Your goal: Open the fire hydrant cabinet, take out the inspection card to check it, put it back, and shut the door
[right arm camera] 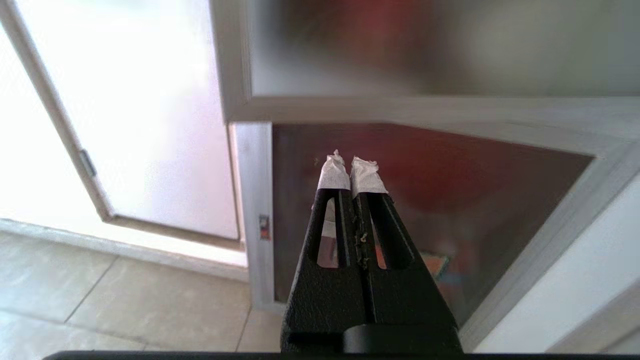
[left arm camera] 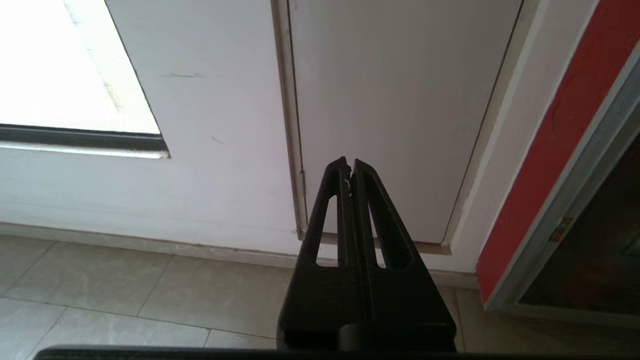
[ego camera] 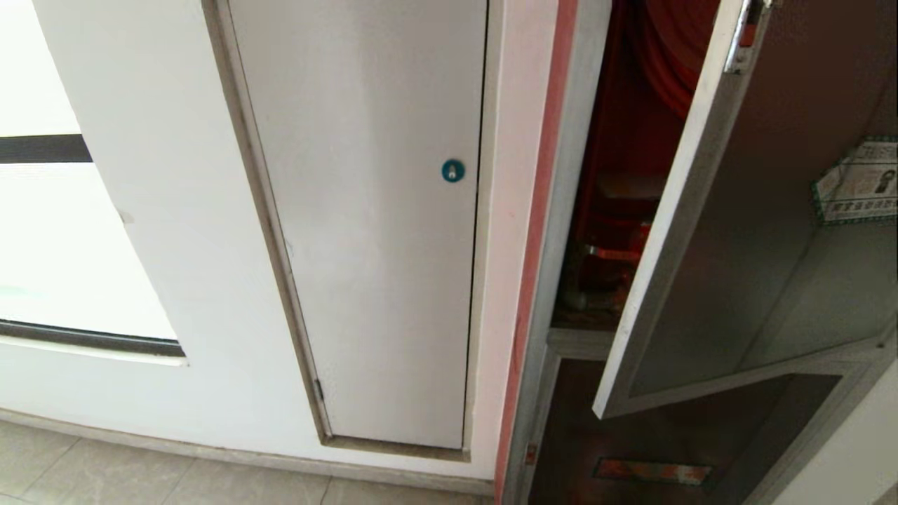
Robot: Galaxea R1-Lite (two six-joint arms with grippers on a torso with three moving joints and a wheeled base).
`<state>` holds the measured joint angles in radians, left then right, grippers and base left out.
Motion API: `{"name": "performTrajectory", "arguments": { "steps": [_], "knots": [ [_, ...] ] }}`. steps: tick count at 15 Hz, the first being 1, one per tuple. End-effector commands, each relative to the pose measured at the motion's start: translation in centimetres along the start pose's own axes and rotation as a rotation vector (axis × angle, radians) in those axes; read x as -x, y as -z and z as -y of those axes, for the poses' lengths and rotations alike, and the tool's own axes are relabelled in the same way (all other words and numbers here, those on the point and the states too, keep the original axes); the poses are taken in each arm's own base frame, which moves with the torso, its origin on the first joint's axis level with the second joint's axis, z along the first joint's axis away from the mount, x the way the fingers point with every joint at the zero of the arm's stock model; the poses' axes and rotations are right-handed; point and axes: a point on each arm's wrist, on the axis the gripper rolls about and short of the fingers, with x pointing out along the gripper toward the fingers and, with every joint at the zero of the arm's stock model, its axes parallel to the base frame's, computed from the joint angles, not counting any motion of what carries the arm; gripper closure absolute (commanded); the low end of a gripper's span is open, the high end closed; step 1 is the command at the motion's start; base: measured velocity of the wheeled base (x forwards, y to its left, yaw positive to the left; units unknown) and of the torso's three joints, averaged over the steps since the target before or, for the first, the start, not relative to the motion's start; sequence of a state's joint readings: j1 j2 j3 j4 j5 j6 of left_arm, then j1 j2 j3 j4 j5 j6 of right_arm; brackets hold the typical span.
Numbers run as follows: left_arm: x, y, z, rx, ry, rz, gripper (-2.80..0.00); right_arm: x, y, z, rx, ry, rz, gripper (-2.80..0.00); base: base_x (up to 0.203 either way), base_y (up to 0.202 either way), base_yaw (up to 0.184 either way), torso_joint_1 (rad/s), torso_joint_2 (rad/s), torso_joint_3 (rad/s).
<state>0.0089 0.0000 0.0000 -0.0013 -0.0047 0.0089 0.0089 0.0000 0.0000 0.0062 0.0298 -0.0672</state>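
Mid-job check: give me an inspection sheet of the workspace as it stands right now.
Surface: grey floor tiles.
Job's things: fire hydrant cabinet stands open, red interior showing; its door is swung outward, sticker on the glass. Inspection card: not seen.
Clutter: nothing seen.
Grippers: left gripper shut, empty, facing the white door; right gripper shut, empty, white-wrapped tips, before the lower dark panel.
Cables: nothing seen.
Surroundings: white wall, blue round lock, bright window.
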Motion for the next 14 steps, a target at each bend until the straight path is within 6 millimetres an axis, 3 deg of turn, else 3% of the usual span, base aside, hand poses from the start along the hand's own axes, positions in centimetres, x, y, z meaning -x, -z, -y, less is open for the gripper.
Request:
{"name": "performTrajectory", "arguments": {
  "steps": [1, 12, 14],
  "knots": [
    [-0.02, 0.04, 0.0, 0.0, 0.0, -0.003, 0.0, -0.01, 0.0, 0.0, 0.0, -0.001, -0.001, 0.0, -0.201, 0.0, -0.001, 0.002, 0.0, 0.001],
    [-0.02, 0.04, 0.0, 0.0, 0.0, -0.003, 0.0, -0.01, 0.0, 0.0, 0.0, -0.001, -0.001, 0.0, -0.196, 0.0, 0.001, 0.003, 0.0, 0.002],
    [-0.02, 0.04, 0.0, 0.0, 0.0, -0.003, 0.0, -0.01, 0.0, 0.0, 0.0, -0.001, -0.001, 0.0, -0.066, 0.0, 0.001, -0.001, 0.0, 0.001]
  ]
}}
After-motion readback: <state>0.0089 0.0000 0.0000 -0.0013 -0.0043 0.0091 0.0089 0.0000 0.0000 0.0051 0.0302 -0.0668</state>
